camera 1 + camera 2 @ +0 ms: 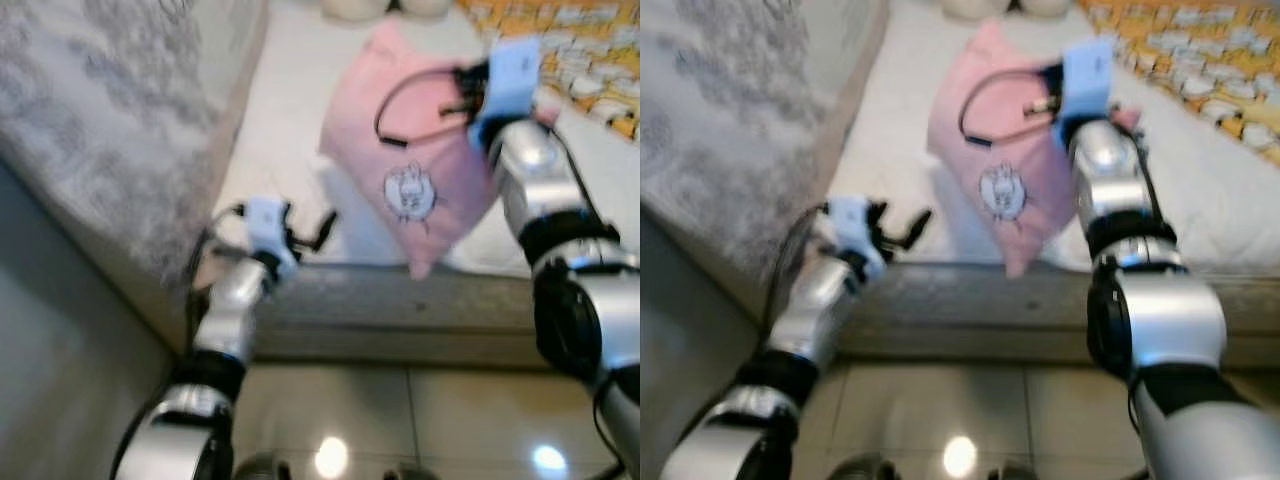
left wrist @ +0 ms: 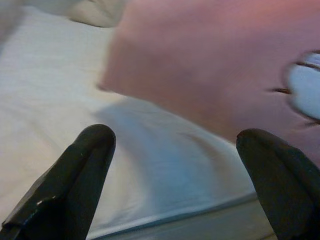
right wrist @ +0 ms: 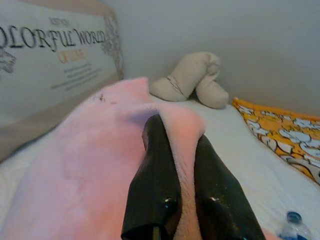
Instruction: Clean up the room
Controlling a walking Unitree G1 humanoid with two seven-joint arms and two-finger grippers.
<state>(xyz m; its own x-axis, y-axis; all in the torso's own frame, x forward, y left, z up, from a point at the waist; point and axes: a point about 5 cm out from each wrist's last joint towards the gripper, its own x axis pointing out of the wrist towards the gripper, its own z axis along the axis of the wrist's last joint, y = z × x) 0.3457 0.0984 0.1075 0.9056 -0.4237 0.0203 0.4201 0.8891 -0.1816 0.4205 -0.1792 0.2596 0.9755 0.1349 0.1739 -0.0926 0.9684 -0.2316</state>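
A pink pillow (image 1: 420, 150) with a small white rabbit print hangs tilted above the white bed (image 1: 290, 130). My right gripper (image 3: 177, 145) is shut on the pillow's upper edge, a fold of pink fleece pinched between its black fingers (image 3: 155, 180). The pillow (image 2: 215, 60) also looms over the sheet in the left wrist view. My left gripper (image 2: 175, 165) is open and holds nothing. It hovers low over the bed's near edge, left of the pillow (image 1: 1000, 150), with its fingers (image 1: 910, 228) pointing toward it.
A grey patterned headboard (image 1: 110, 110) rises at the left. A beige cushion (image 3: 192, 80) lies at the bed's far end by the wall. An orange patterned blanket (image 1: 580, 50) covers the right side. A water bottle (image 3: 290, 227) lies on the sheet. Glossy tiled floor (image 1: 420, 420) is below.
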